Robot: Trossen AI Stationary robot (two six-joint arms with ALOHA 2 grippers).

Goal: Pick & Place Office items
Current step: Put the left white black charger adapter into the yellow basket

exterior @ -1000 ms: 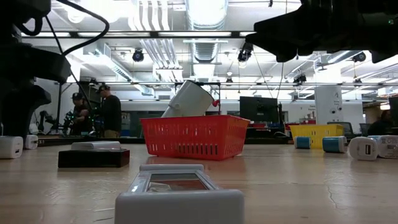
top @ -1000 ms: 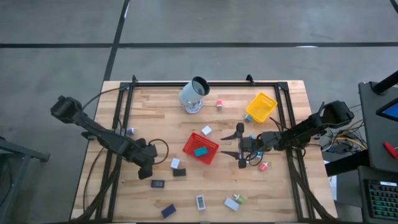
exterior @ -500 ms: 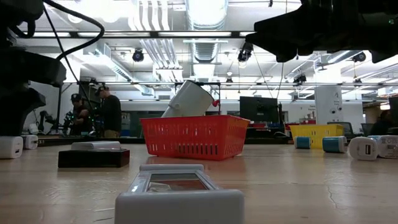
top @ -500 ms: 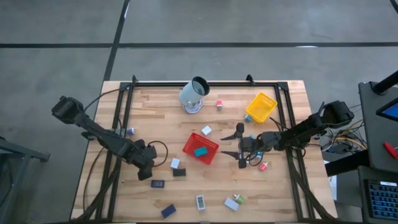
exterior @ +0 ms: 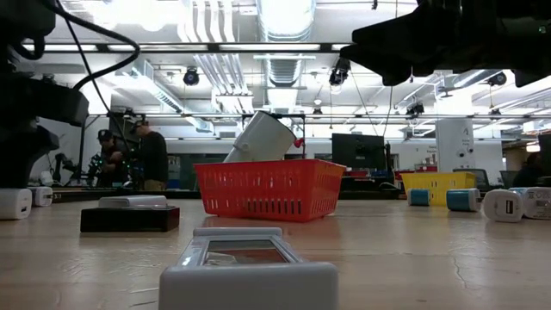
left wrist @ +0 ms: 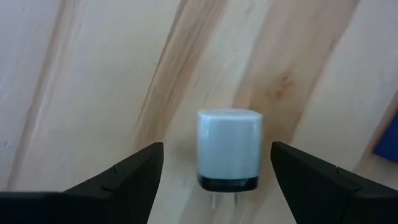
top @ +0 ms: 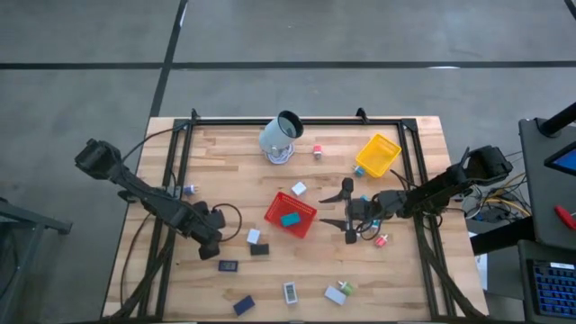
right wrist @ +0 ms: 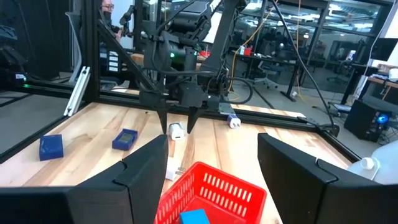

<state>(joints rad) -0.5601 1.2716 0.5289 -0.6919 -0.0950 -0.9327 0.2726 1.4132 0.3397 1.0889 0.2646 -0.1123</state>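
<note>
My left gripper (left wrist: 211, 163) hangs open over a rounded white charger (left wrist: 228, 149) with metal prongs, lying unheld between my fingers on grained wood; my right gripper (right wrist: 211, 152) is partly open beside the red mesh basket (right wrist: 211, 190).

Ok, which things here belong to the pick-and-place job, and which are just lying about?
Job:
- white charger, below the open left gripper
- teal block
- black block
- blue block
- pink-red piece

Lying about:
- red tray, right gripper open beside it
- yellow tray
- pale cup
</note>
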